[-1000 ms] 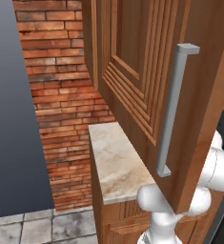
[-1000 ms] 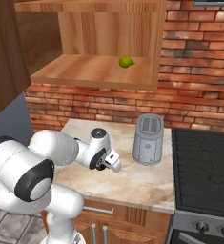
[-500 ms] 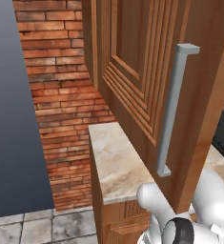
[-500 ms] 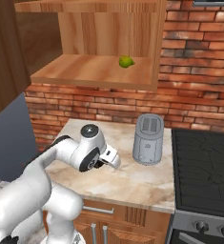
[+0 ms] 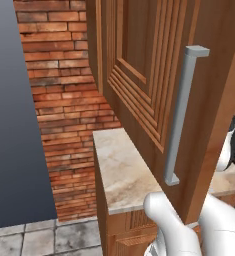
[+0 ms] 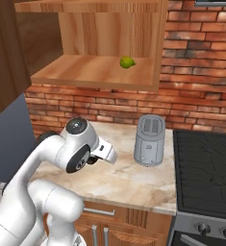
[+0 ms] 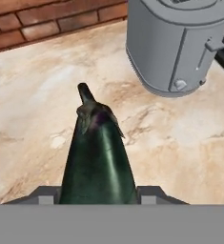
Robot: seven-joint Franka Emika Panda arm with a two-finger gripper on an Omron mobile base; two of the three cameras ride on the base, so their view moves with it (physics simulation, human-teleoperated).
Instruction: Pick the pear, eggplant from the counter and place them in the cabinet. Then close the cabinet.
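Holding the eggplant (image 7: 98, 157), the end effector (image 6: 105, 154) is closed on its body, stem pointing away, above the tabletop (image 6: 129, 182) near the grey toaster (image 6: 149, 140). Pear (image 6: 127, 62) already sits on the open cabinet (image 6: 95, 72) shelf. Step in hand: eggplant transfer. Next move likely calls for lifting to the shelf beside the pear.
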